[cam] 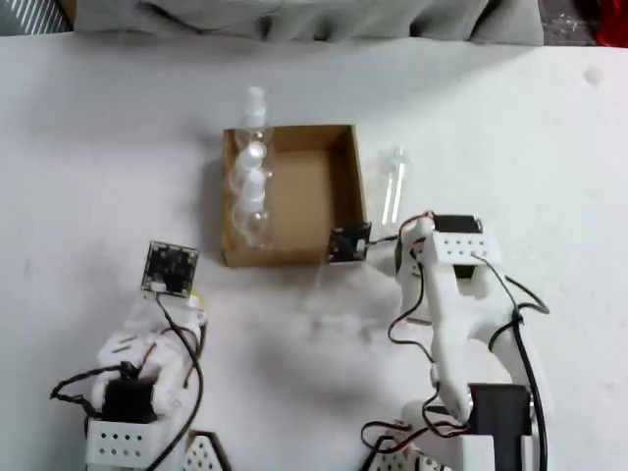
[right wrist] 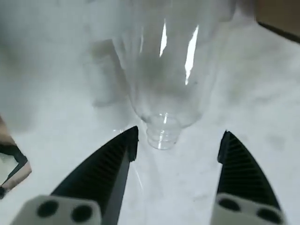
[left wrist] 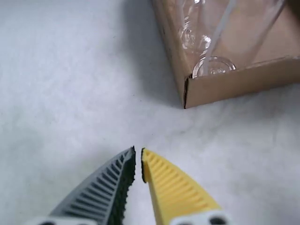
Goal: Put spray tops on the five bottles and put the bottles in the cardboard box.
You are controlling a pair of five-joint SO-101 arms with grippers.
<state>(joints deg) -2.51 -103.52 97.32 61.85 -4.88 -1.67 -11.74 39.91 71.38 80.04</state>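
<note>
Right gripper stands wide open, its black jaws either side of the bare threaded neck of a clear, empty plastic bottle, not touching it. That bottle lies on its side on the white bench, just in front of the near wall of the brown cardboard box, with its neck pointing to the right and no spray top on it. Judging by its thin see-through wall, it should be very light, smooth and easy to dent, and being round it may roll if nudged. The neck looks the stiffest part, yet the shoulder just behind it seems the better hold, since that leaves the thread free for a top. Inside the box, along its left wall, several clear bottles lie in a row. Left gripper, its grey and yellow jaws closed on nothing, hovers over the bench near the box's near left corner.
</note>
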